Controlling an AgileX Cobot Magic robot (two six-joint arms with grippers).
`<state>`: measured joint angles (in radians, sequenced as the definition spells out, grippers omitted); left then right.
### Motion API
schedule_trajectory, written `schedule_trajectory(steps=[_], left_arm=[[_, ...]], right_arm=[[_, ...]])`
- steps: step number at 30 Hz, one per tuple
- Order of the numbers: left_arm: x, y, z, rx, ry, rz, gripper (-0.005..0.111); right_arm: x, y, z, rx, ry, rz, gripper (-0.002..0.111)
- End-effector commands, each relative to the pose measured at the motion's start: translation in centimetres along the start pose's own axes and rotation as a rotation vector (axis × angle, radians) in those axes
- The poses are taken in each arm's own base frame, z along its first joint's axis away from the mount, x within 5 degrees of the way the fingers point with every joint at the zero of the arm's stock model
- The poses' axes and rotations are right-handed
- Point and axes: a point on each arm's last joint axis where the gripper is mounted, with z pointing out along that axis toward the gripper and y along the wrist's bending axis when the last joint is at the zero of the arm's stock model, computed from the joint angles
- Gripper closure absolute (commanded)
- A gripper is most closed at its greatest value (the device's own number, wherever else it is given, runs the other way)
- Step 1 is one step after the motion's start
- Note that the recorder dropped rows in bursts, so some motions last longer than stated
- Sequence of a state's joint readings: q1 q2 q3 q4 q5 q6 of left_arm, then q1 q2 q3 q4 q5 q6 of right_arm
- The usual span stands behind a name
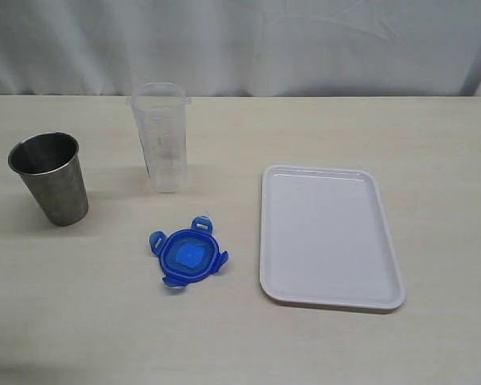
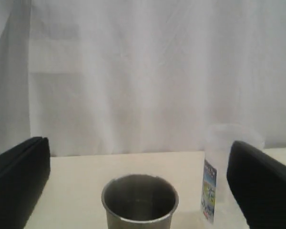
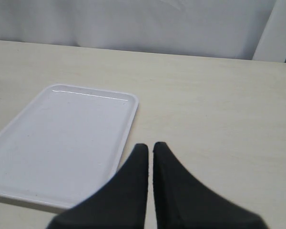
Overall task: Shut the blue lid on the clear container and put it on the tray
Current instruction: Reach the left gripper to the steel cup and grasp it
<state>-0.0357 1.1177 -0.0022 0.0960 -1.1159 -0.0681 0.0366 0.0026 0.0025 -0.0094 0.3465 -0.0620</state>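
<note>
Blocking the clear container (image 2: 218,152) (partly), the left jaws stand wide.

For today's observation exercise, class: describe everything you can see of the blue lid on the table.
The blue lid is a small, roundish piece of translucent blue plastic with four snap flaps spread around its edge and a lighter square patch at its centre. It lies flat on the pale table, nearer the camera than the upright clear container and left of the white tray. It touches neither; only the table touches it.
</note>
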Motion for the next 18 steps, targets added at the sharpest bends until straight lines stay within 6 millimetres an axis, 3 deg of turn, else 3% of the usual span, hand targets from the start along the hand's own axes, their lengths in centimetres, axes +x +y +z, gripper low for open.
schedule_trajectory(steps=[1,6,18], left_arm=[[2.3,0.3,2.6,0.002,0.097,0.026,0.002],[5.4,0.4,5.9,0.03,0.231,0.022,0.002],[9.8,0.3,8.2,0.079,0.379,0.015,0.002]], right_arm=[[-0.1,0.0,0.0,0.0,-0.01,-0.006,0.104],[-0.1,0.0,0.0,0.0,-0.01,-0.006,0.104],[-0.1,0.0,0.0,0.0,-0.01,-0.006,0.104]])
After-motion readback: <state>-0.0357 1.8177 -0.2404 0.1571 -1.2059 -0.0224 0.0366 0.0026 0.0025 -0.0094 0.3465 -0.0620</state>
